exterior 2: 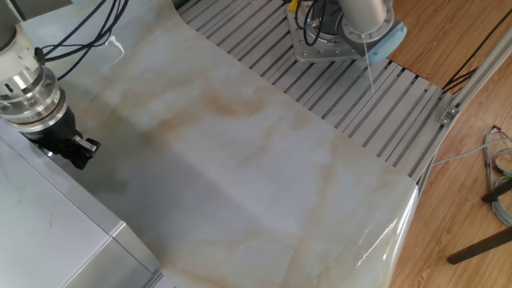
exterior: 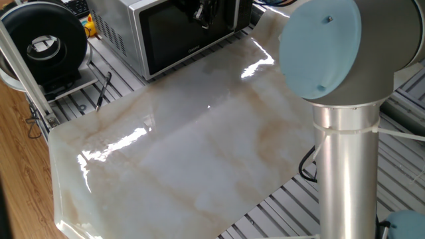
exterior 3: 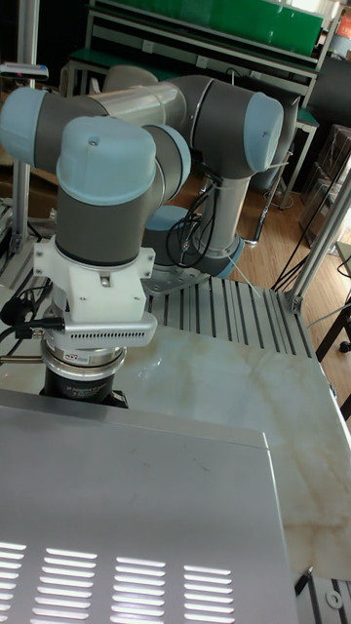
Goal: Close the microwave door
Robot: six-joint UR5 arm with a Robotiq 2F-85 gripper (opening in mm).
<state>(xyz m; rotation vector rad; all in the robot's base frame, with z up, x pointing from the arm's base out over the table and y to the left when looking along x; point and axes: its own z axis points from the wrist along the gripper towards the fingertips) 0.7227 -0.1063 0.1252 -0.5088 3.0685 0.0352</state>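
The silver microwave point(exterior: 113, 23) stands at the back of the marble tabletop, and its grey top shows in the other fixed view point(exterior 2: 48, 232) and the tall view point(exterior 3: 136, 507). The microwave door point(exterior: 179, 36), dark glass with a small white logo, lies flush with the oven's front. My gripper point(exterior: 202, 14) hangs right in front of the door's upper part. Its black fingers point(exterior 2: 84, 150) look shut, with nothing between them, close by the oven's front edge. In the tall view only the wrist point(exterior 3: 83, 375) shows behind the oven's top, and the fingers are hidden.
A round black-and-white spool device point(exterior: 43, 43) sits left of the microwave, beside a small yellow object point(exterior: 89, 26). The marble slab point(exterior: 186, 153) lies on a slatted aluminium bed point(exterior 2: 344, 88). The arm's big joint point(exterior: 332, 53) fills the right foreground. Cables point(exterior 2: 500, 184) trail on the wooden floor.
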